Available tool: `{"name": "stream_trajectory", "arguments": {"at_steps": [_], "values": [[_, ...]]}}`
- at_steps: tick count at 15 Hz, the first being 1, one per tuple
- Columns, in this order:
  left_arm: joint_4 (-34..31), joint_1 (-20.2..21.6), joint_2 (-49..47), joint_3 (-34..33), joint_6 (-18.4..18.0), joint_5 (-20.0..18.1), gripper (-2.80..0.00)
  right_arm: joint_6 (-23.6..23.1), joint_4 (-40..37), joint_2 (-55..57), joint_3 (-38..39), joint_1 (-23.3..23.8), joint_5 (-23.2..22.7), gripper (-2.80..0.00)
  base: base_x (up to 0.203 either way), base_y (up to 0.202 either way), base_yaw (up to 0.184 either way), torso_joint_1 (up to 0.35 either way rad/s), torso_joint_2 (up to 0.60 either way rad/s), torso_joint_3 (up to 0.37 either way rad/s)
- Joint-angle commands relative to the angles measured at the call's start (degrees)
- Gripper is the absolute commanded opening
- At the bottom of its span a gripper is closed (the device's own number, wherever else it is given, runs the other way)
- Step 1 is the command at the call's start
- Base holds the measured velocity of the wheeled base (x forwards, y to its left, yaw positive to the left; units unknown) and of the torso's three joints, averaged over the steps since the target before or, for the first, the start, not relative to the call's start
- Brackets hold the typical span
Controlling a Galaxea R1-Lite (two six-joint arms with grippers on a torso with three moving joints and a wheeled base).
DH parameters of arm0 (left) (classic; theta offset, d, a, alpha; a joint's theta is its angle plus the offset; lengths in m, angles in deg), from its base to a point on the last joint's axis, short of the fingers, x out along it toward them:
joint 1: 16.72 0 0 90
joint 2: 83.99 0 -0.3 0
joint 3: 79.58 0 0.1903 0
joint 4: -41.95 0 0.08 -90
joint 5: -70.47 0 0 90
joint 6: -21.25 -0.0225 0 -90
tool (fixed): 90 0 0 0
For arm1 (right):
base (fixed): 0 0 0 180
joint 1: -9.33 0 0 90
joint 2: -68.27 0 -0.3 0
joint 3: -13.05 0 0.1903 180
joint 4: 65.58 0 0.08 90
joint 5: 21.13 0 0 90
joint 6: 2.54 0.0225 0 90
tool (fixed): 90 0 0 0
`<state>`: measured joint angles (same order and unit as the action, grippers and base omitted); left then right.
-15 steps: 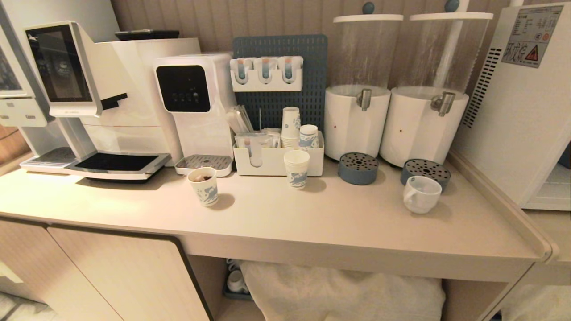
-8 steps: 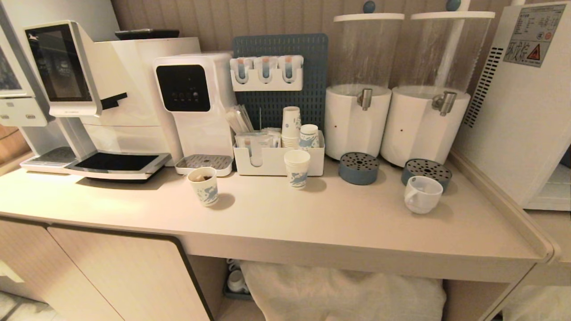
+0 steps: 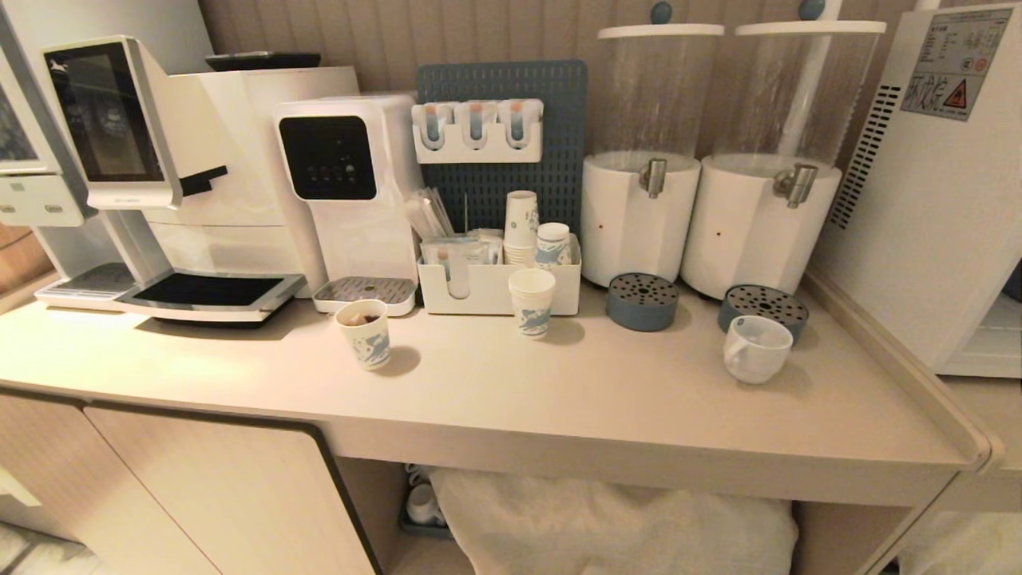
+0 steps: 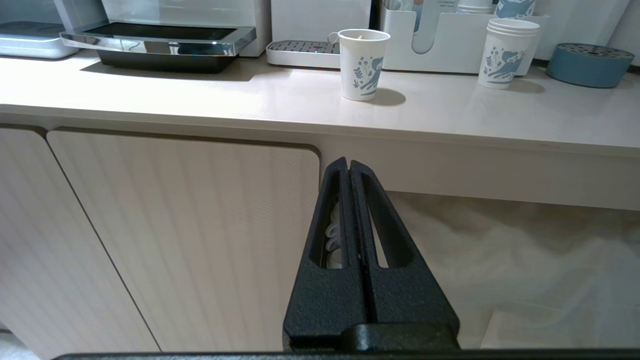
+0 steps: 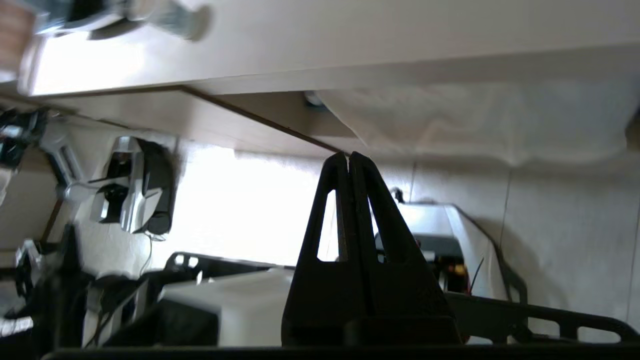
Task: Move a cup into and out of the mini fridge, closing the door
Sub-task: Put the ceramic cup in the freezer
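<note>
The cup [image 3: 755,349], a squat white mug with a loop handle, stands on the counter [image 3: 559,391] at the right, in front of a blue drip tray. The mini fridge [image 3: 926,192] shows only its white vented side with a warning sticker at the far right; its door is out of view. My left gripper [image 4: 348,165] is shut and empty, low in front of the cabinet below the counter's edge. My right gripper [image 5: 348,157] is shut and empty too, below counter height and tilted. Neither arm shows in the head view.
A coffee machine [image 3: 160,168] and water dispenser [image 3: 351,184] stand at the back left. Paper cups [image 3: 366,334] [image 3: 531,302] sit mid-counter by a white organiser [image 3: 495,283]. Two cylindrical drink dispensers [image 3: 639,216] [image 3: 758,224] stand behind blue drip trays [image 3: 641,301]. A white cloth [image 3: 615,519] lies under the counter.
The head view has shifted very slightly; nothing on the counter has moved.
</note>
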<state>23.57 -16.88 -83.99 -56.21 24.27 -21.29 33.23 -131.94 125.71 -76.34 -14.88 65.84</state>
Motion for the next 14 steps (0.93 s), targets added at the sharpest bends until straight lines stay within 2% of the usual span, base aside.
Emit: {"name": "stream_trajectory", "arguments": {"at_steps": [1,3,4,5,6,7,8,9,13,14], "values": [[0.02,-0.02,0.26,-2.29,-0.03,0.00,-2.80,-9.47,8.03,5.29,9.76,16.26,-14.78,-2.80,0.000,0.000,0.000,0.000,0.00,0.000],[0.10,-0.02,0.26,-2.29,0.05,0.00,-2.80,-23.28,25.81,7.90,21.59,30.91,-28.95,-2.80,0.000,0.000,0.000,0.000,0.00,0.000],[0.02,-0.02,0.26,-2.29,0.09,0.00,-2.80,-29.09,39.09,11.22,26.66,37.44,-36.45,-2.80,0.000,0.000,0.000,0.000,0.00,0.000],[0.02,-0.02,0.26,-2.29,0.05,0.00,-2.80,-32.64,48.58,15.43,30.11,41.55,-41.30,-2.80,0.000,0.000,0.000,0.000,0.00,0.000],[0.11,-0.02,0.26,-2.29,0.05,0.00,-2.80,-35.58,58.90,20.11,33.26,43.69,-44.69,-2.80,0.000,0.000,0.000,0.000,0.00,0.000],[0.11,-0.02,0.26,-2.29,0.06,0.00,-2.80,-37.77,68.29,23.43,36.16,44.68,-46.98,-2.80,0.000,0.000,0.000,0.000,0.00,0.000],[0.10,-0.02,0.26,-2.29,0.05,0.00,-2.80,-39.26,74.54,25.87,38.38,45.29,-48.39,-2.80,0.000,0.000,0.000,0.000,0.00,0.000],[0.00,-0.02,0.26,-2.29,0.03,0.02,-2.80,-40.47,77.68,27.58,39.55,45.63,-49.46,-2.80,0.000,0.000,0.000,0.000,0.00,0.000],[0.11,-0.02,0.26,-2.29,0.66,0.00,-2.80,-49.71,78.76,37.33,36.21,45.73,-50.35,-2.80,0.000,0.000,0.000,0.000,0.00,0.000],[0.12,-0.02,0.26,-2.29,0.93,0.09,-2.80,-50.58,78.73,39.23,35.15,45.66,-50.06,-2.80,0.000,0.000,0.000,0.000,0.00,0.000]]}}
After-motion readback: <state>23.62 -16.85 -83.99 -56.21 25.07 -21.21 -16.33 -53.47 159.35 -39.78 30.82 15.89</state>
